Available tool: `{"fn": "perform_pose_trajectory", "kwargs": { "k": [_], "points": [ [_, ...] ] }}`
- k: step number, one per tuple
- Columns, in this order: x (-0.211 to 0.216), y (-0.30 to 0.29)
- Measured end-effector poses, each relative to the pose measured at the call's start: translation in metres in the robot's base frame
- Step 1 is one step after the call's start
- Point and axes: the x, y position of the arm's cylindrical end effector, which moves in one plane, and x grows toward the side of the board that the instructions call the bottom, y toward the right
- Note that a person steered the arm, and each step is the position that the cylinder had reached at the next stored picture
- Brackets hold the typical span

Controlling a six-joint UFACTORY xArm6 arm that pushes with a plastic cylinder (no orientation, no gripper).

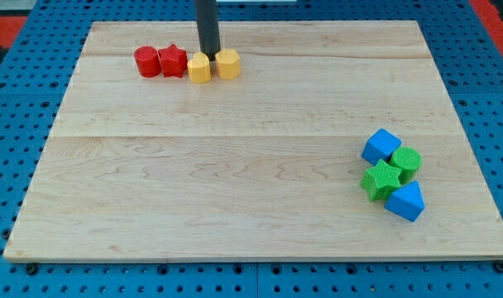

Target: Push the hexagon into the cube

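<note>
Yellow hexagon (227, 63), faceted, no long axis evident.
My tip (210, 55), a bare rod holding nothing, touches its left; blue cube (380, 146) far lower-right on wooden worktop (235, 165).

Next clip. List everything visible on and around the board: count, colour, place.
red cylinder: 1, red, top left, leftmost of a row of four.
red star: 1, red, touching the cylinder's right side.
yellow hexagon: 1, yellow, right end of the row.
yellow block: 1, yellow, between star and hexagon; shape unclear.
blue cube: 1, blue, top of the right-side cluster.
green cylinder-like block: 1, green, right of the cube.
green star: 1, green, below the cube.
blue block: 1, blue, bottom of the cluster.
wooden board: 1, light wood.
blue pegboard: 1, surrounding.
my tip: 1, dark rod, just behind the two yellow blocks.
</note>
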Motion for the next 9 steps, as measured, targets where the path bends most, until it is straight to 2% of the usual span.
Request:
{"fn": "perform_pose_trajectory", "kwargs": {
  "k": [3,6,9],
  "points": [
    [0.029,0.068],
    [0.099,0.106],
    [0.135,0.164]
  ]
}}
